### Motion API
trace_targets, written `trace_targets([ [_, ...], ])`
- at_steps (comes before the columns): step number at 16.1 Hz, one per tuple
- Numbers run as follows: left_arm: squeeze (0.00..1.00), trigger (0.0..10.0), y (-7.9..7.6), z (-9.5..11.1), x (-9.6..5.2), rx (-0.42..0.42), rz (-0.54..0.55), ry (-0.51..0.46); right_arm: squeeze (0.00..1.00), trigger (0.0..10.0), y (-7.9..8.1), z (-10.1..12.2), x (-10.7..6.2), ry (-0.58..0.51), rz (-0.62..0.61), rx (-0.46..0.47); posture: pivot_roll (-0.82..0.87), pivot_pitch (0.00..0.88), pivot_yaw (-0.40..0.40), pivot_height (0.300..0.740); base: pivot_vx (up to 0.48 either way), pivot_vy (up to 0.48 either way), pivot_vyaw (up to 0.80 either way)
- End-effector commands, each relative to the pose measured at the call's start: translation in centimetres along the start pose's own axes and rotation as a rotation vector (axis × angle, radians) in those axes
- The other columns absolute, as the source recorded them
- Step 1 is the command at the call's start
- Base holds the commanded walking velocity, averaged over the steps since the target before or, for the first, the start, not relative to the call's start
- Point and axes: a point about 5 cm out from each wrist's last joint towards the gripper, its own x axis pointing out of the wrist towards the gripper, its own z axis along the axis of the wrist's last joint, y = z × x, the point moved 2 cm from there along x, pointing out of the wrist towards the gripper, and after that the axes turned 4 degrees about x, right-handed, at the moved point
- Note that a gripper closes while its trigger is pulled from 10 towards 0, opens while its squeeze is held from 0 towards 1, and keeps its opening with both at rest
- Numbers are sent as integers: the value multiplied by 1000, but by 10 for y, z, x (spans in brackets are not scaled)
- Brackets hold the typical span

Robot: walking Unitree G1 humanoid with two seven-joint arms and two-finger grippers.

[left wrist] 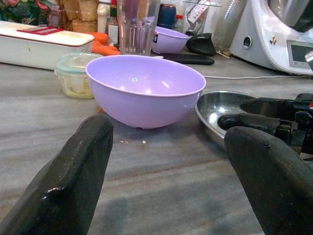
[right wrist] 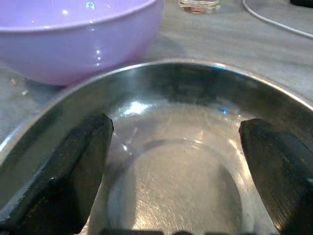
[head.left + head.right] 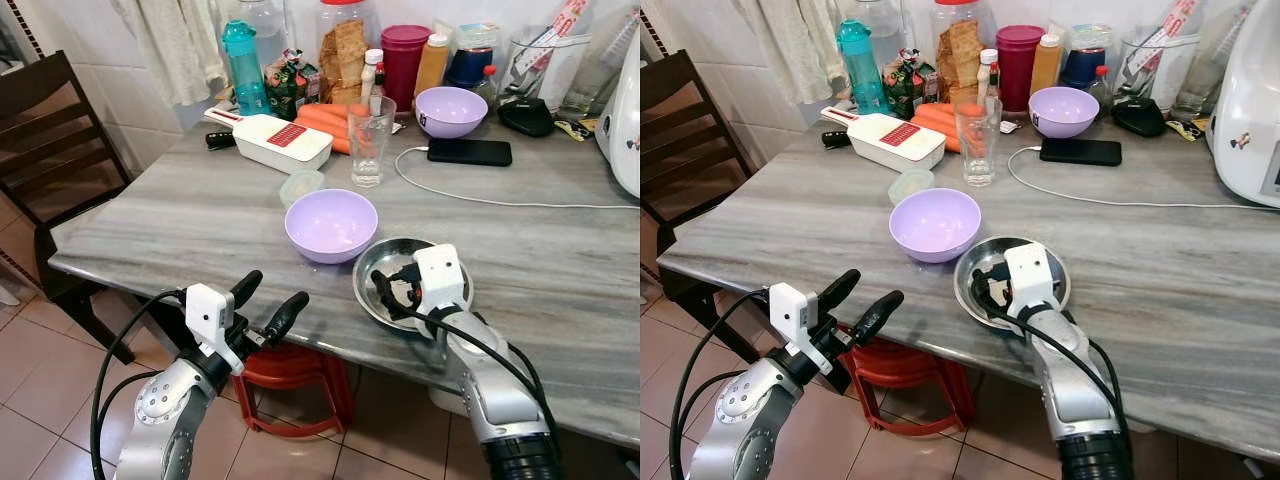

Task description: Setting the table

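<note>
Grey streaked stone surface [image 3: 200,215] stretching before me, dark wooden chair [image 3: 45,120] standing at my left, red stool [image 3: 295,375] sitting underneath, terracotta floor tiles [image 3: 40,400] showing below, white tiled wall [image 3: 95,55] rising behind

Clutter along the back of the table
A phone [image 3: 469,151] on its white cable [image 3: 500,198], carrots [image 3: 325,122], a teal bottle [image 3: 243,68].

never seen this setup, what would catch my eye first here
The purple bowl near the table's front edge, with the steel plate beside it. The right gripper hangs over that plate, fingers open. The left gripper hovers open at the table edge, aimed at the bowl.
</note>
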Motion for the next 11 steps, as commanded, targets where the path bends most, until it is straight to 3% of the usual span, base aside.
trace_targets([
  [1,0,10000,4,-1,-1,15,11,12,0,10000,3,2,0,-14,9,20,-35,38,92,740,0,0,0],
  [8,0,10000,11,0,-11,59,92,14,0,10000,-24,20,-37,-226,-165,78,-56,39,96,740,0,0,0],
  [9,0,10000,14,0,-15,68,146,13,0,10000,-32,18,-46,-251,-260,51,-64,38,97,740,0,0,0],
  [11,0,10000,21,2,-20,92,240,9,0,10000,-38,16,-60,-300,-277,67,-70,34,95,740,0,0,0],
])
